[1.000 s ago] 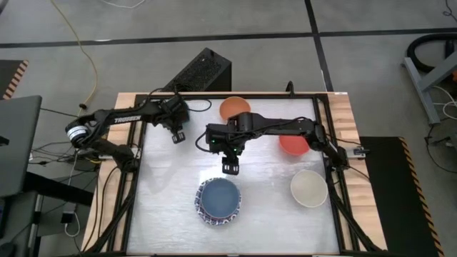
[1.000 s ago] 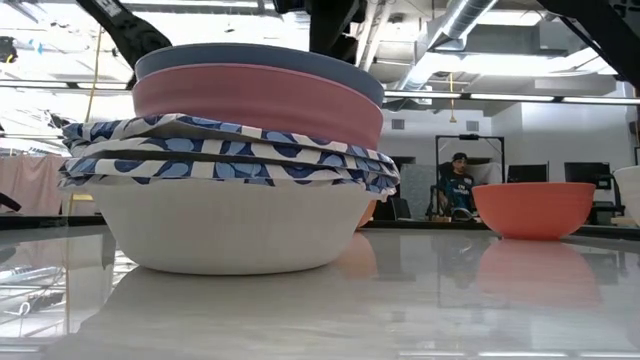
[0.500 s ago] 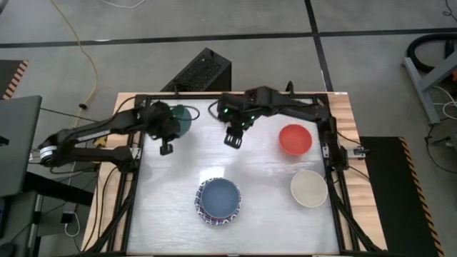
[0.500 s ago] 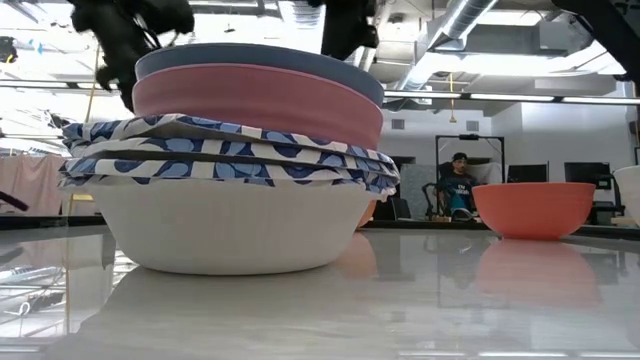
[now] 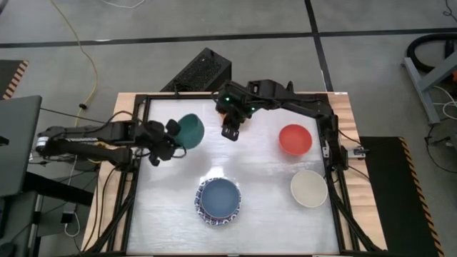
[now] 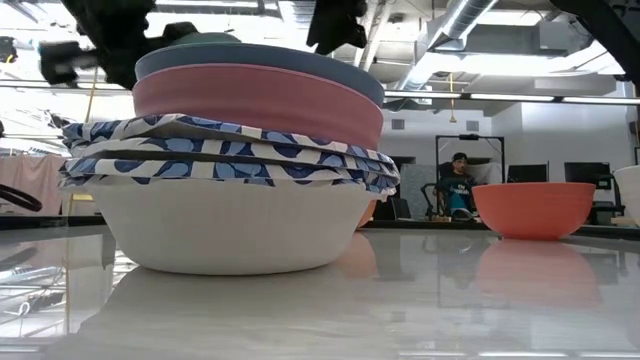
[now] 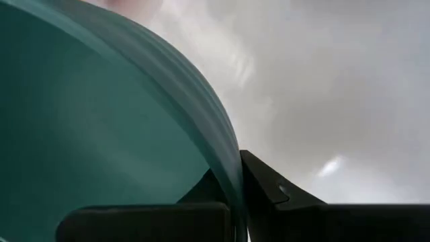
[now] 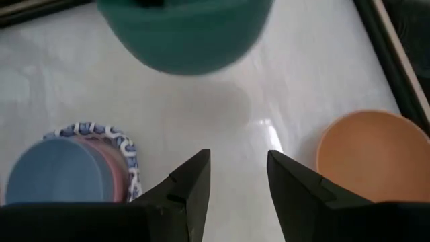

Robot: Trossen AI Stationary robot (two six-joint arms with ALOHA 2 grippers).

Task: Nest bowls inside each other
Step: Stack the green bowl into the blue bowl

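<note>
Left gripper point(image 5: 170, 138) is clamped on the rim of the teal bowl point(image 5: 190, 129), held above the table's point(image 5: 271, 214) left side. Right gripper point(image 5: 230, 131) hangs just beside it, fingers apart, empty. Stacked bowls point(image 5: 219, 201) sit nearer front-centre; red bowl point(image 5: 294, 139) and cream bowl point(image 5: 308, 188) stand well apart, right.

dark jointed arms, green lights, black claws

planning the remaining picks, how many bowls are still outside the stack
4: a teal bowl pinched by the left gripper above the table; a red bowl and a cream bowl on the right; an orange bowl, in the right wrist view, hidden from overhead.
</note>
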